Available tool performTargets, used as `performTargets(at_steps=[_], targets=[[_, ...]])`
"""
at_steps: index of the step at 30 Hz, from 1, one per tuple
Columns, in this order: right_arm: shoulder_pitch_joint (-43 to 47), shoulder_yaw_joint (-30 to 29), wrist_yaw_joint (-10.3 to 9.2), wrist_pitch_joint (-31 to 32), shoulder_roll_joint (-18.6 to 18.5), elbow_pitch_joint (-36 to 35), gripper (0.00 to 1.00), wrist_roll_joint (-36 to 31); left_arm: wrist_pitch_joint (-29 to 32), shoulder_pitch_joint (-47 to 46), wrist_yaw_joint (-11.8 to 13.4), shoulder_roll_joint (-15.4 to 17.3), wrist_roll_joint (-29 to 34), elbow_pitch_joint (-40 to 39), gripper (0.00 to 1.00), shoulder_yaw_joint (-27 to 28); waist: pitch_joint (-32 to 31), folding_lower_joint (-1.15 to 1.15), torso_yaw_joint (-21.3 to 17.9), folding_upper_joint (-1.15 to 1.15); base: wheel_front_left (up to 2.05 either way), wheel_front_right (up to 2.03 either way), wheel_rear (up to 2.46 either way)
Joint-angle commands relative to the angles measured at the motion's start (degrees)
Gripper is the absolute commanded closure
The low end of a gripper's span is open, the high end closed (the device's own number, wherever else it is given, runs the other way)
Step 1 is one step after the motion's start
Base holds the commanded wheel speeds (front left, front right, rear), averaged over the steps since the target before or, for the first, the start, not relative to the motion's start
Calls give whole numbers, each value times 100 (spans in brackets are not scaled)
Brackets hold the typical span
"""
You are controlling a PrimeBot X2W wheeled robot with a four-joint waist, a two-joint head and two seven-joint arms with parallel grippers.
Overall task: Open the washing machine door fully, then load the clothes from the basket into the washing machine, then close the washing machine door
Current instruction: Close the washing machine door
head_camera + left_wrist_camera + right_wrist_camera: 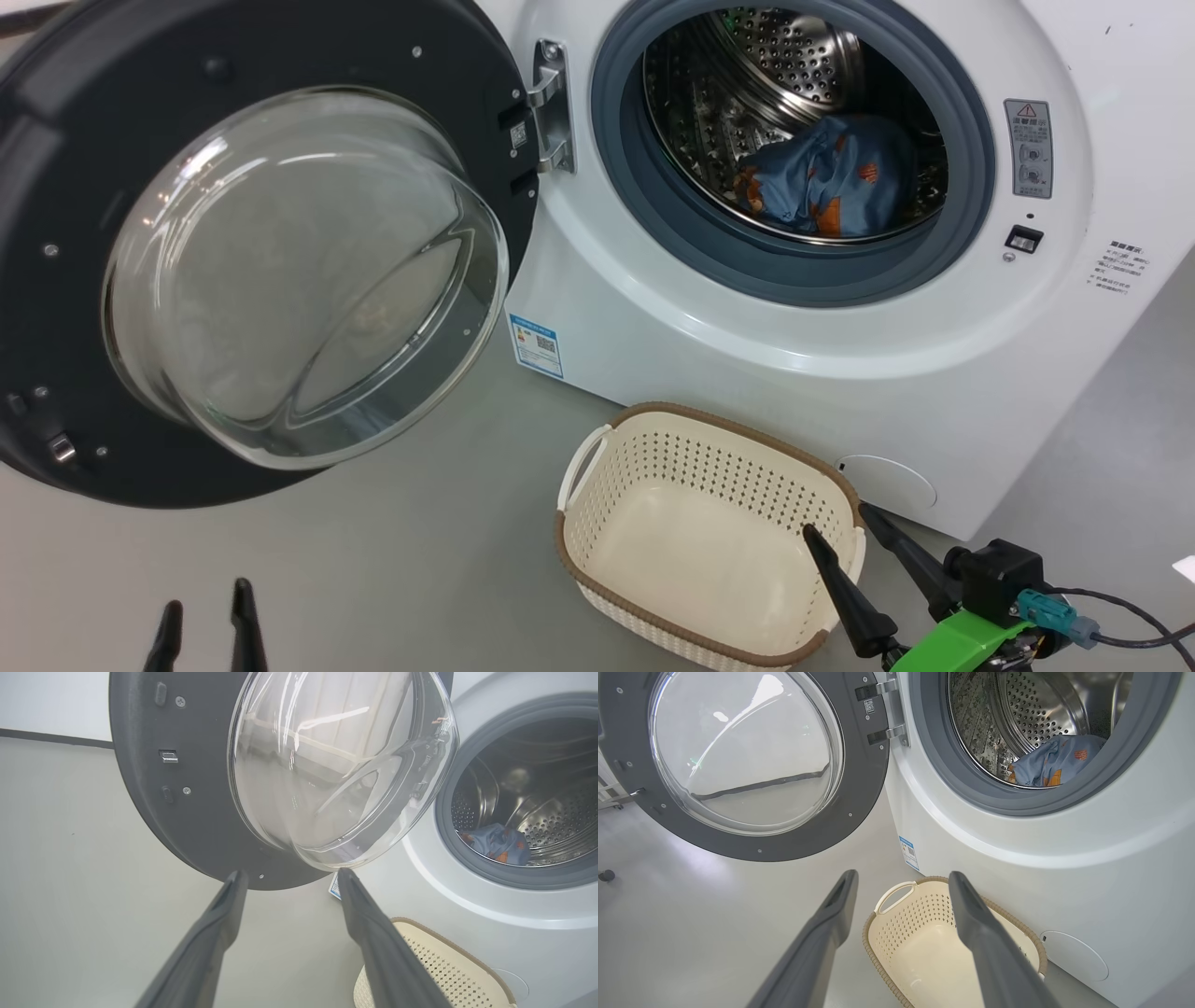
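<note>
Head view: washing machine door point(261, 271) wide open at left, clothes point(826, 187) in drum of washing machine point(747, 345), basket point(709, 467) bare on floor. Could pinch cloth at gasket on closing, or slip off glossy rim. Left end effector point(207, 594) low, spread, empty; right end effector point(836, 516) spread, empty, tips over basket's far right corner.

washing machine door point(299, 271): glossy glass, matt rim
drum point(794, 56): shiny perforated steel
basket point(709, 467): matt plastic
clothes point(831, 182): soft cloth
</note>
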Motion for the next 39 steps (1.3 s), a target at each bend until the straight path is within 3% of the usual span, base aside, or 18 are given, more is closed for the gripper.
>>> performTargets(at_steps=[1,2,3,4,5,10,14,21,26,29,35,39], targets=[[-204,83,17,-69,-63,-116,0,66,-36,-140,21,55,-159,-222,51,249,1,0,-6,0,0,0,0],[-187,66,17,-69,-57,-118,0,65,-36,-176,1,55,-215,-278,69,310,-2,0,-10,0,0,0,0],[-187,66,17,-69,-57,-118,0,65,-36,-176,1,55,-215,-278,69,310,-2,0,-10,0,0,0,0],[-163,47,17,-69,-49,-120,0,64,-36,-217,-22,55,-241,-346,93,387,-7,0,-15,0,0,0,0],[-134,17,17,-69,-40,-121,0,61,-36,-268,-47,55,-246,-420,100,485,-11,0,-20,0,0,0,0],[63,-183,17,-69,33,-170,0,20,-36,-716,-168,327,-280,-816,100,1058,-54,0,-69,0,0,0,0],[199,-314,17,-69,84,-242,0,-47,-36,-1293,-210,861,-485,-1049,100,1470,-12,0,-192,0,0,0,0],[159,-381,17,-69,74,-310,0,-113,-36,-2488,-224,2014,-1598,-727,100,2009,235,0,-502,0,0,0,0],[69,-400,17,-69,84,-335,0,-147,8,-3271,-225,2750,-2758,179,100,2084,433,0,-660,0,0,0,0],[-24,-370,17,-69,89,-344,0,-174,343,-3738,-225,3198,-3555,983,100,2044,572,0,-734,0,0,0,0],[-225,-314,17,-69,86,-327,0,-209,1621,-4522,-226,3812,-4745,2532,100,1845,806,0,-819,0,0,0,0],[-296,-258,17,-69,89,-303,0,-214,2495,-4892,-226,4087,-5167,3281,100,1691,884,0,-848,0,0,0,0]])
